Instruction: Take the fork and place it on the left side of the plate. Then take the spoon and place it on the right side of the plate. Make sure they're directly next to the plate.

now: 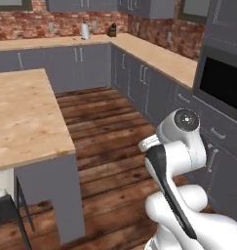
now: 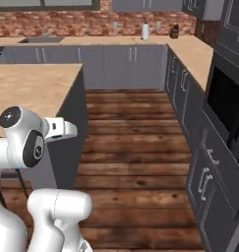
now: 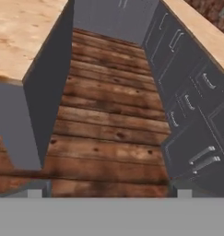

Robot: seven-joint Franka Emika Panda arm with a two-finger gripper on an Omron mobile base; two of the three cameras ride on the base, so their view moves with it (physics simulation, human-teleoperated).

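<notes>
Item, my gripper (image 3: 109,193): jaws spread wide, nothing between them; two small tips low in the hand view, aimed down the wooden floor (image 3: 109,133) of the aisle.

Item, my arm (image 1: 181,151): folded close above the base, elbow high, hand level, over no counter.

Item, island counter (image 1: 22,112): bare wood to my left. Wall counter (image 1: 159,56) with cabinets, right.

Item, fork, spoon, plate: I cannot say where they lie.

Step, by my judgement: pre-approach, fork unfetched. Next: drive or turn until the cutlery appears.
</notes>
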